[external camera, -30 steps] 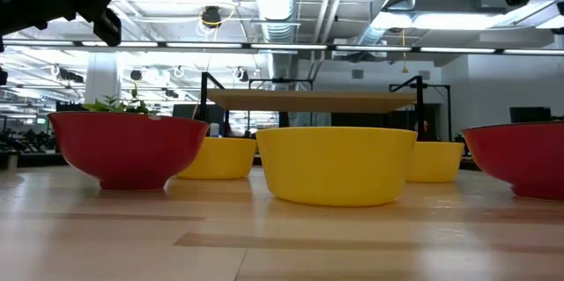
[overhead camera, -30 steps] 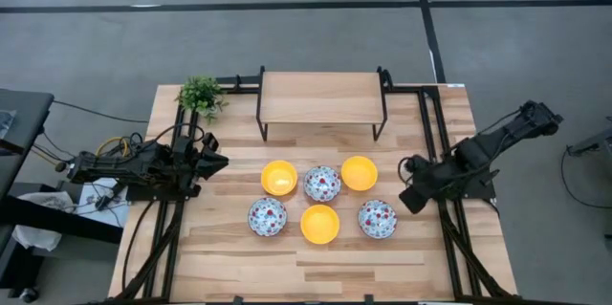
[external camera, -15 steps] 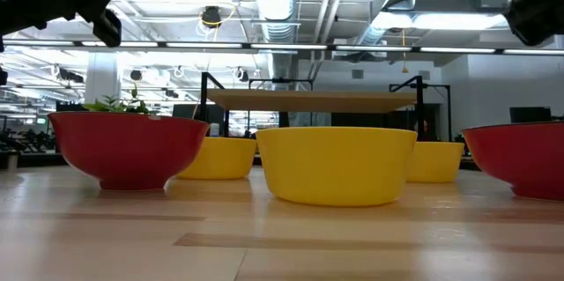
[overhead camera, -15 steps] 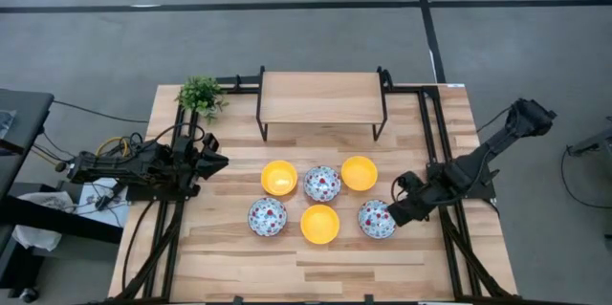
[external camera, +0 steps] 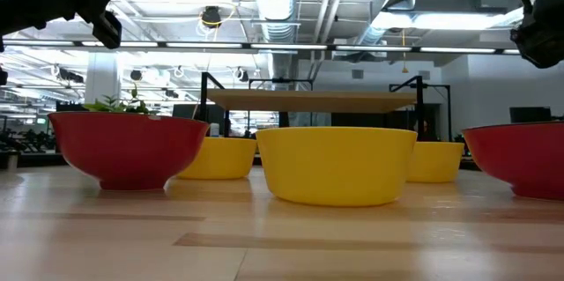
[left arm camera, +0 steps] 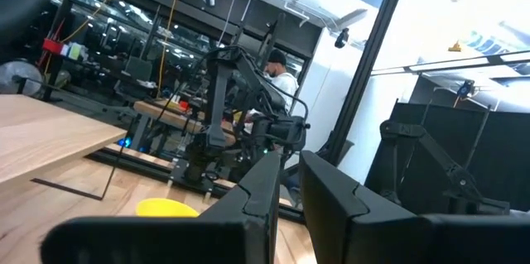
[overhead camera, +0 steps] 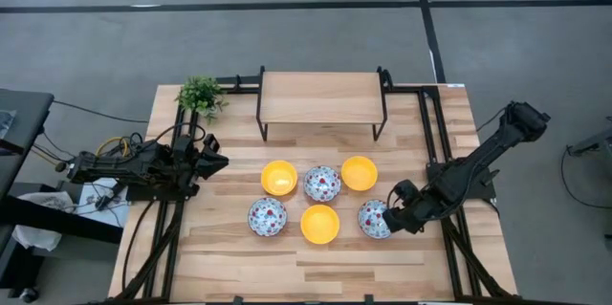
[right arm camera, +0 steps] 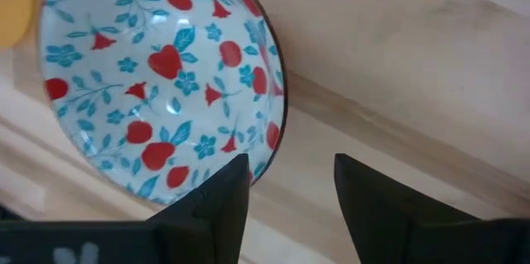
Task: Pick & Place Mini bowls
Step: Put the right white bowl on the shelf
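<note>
Six mini bowls (overhead camera: 320,224) sit grouped mid-table, none lifted, so by my reading the whole job remains; the right gripper (overhead camera: 394,217), fingers spread and empty, hangs at the 3 o'clock rim of the rightmost floral bowl (overhead camera: 375,218). At 12 o'clock a wooden shelf (overhead camera: 321,98) stands bare, a potted plant (overhead camera: 201,96) at its 9 o'clock, neither obstructing, while the left gripper (overhead camera: 212,161) waits nearly closed at the table's 9 o'clock edge.

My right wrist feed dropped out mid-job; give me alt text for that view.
The right gripper hangs open close above the rim of a floral mini bowl, white with red-and-blue flowers, on the wooden table. A yellow bowl's edge shows beside it.
</note>
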{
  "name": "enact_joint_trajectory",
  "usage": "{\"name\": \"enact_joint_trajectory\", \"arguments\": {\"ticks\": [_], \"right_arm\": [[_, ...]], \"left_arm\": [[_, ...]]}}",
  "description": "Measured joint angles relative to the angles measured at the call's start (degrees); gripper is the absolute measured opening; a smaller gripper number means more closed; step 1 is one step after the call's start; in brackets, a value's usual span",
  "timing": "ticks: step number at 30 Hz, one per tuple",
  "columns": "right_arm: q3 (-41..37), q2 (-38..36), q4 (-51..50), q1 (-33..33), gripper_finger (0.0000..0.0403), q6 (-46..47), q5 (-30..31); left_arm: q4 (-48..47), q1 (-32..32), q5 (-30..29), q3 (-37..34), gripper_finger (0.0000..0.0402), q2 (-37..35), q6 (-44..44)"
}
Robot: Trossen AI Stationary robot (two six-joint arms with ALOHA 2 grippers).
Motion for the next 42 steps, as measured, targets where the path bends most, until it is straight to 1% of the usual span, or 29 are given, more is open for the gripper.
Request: {"name": "enact_joint_trajectory", "arguments": {"ticks": [5,12,22,30,35,42], "right_arm": [[0.00,2.85,2.14,-0.10,0.0153,0.19,2.23],[0.00,5.10,3.16,-0.10,0.0137,1.37,2.41],[0.00,5.26,3.55,-0.10,0.0092,1.53,2.36],[0.00,5.26,4.56,-0.10,0.0065,1.53,2.15],[0.00,5.23,4.68,-0.10,0.0056,1.55,1.99],[0.00,5.21,5.18,-0.11,0.0056,1.31,0.80]], "left_arm": [[0.00,0.00,-0.02,0.00,0.0049,0.00,0.00],[-0.02,0.00,-0.01,0.00,0.0049,0.00,0.01],[-0.02,0.00,-0.02,0.00,0.0049,0.00,0.01],[-0.02,0.01,0.00,-0.01,0.0049,0.00,0.02],[-0.02,0.00,-0.01,0.00,0.0049,0.00,0.02],[-0.02,0.02,0.00,-0.01,0.0049,0.00,0.02]]}}
